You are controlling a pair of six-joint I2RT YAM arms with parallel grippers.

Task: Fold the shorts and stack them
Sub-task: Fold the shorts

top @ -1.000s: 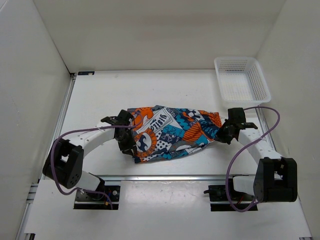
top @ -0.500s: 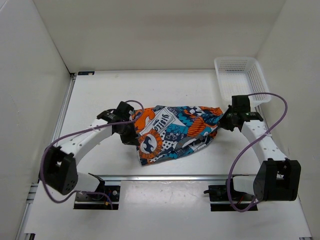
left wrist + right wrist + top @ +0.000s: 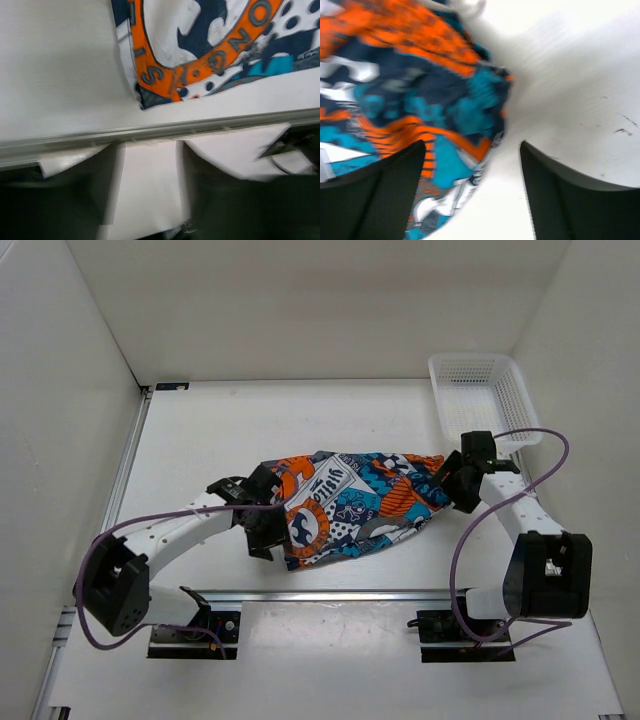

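Observation:
The shorts (image 3: 352, 504), printed in orange, turquoise, white and black, lie bunched across the middle of the table. My left gripper (image 3: 268, 531) sits at their left end, its jaws apart and nothing in them. In the left wrist view the shorts (image 3: 200, 45) lie beyond the gripper (image 3: 145, 170), whose dark fingers (image 3: 55, 200) are blurred. My right gripper (image 3: 449, 483) is at the shorts' right end, open. In the right wrist view the cloth's edge (image 3: 445, 150) reaches partly between the black fingers (image 3: 580, 205) of that gripper (image 3: 472, 195), which grip nothing.
A white mesh basket (image 3: 483, 400) stands at the back right corner. A metal rail (image 3: 330, 593) runs along the table's near edge, close below the shorts. White walls enclose the left, back and right.
Both grippers have opened and let go of the shorts' ends. The left gripper has moved right and nearer; the shorts' left end has shifted right and the cloth lies more bunched.

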